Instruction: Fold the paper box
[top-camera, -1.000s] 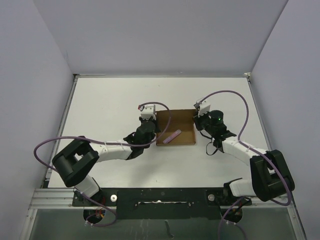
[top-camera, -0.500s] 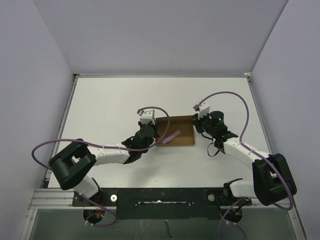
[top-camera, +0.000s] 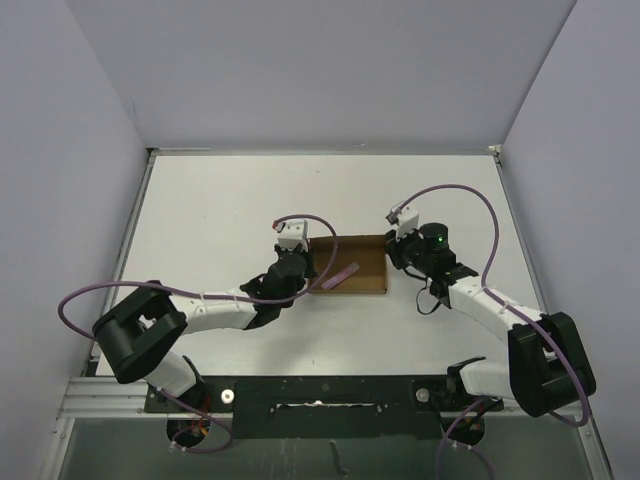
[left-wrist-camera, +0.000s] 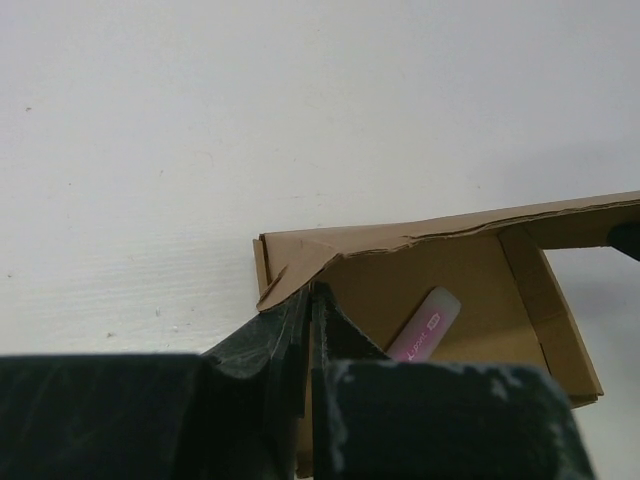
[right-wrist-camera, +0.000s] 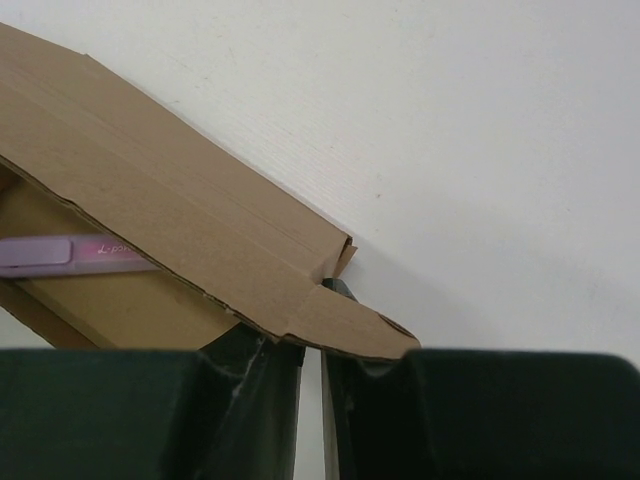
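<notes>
The paper box (top-camera: 366, 258) is brown cardboard, part folded, in the middle of the table. A small pink stick (top-camera: 343, 275) lies inside it. My left gripper (top-camera: 308, 263) is shut on the box's left side; in the left wrist view its tips (left-wrist-camera: 312, 300) pinch the wall under a bent corner of the box (left-wrist-camera: 440, 265), with the stick (left-wrist-camera: 425, 322) just beyond. My right gripper (top-camera: 393, 252) is at the box's right side. In the right wrist view its nearly closed tips (right-wrist-camera: 315, 345) sit under a raised flap of the box (right-wrist-camera: 150, 190).
The white table (top-camera: 220, 210) is walled by grey panels on three sides. Purple cables loop over both arms (top-camera: 470, 200). The arm bases and a metal rail (top-camera: 320, 395) run along the near edge.
The box's rear panel has tilted up and forward, so the box looks shorter from above. Both grippers moved slightly toward the near edge while holding its sides.
</notes>
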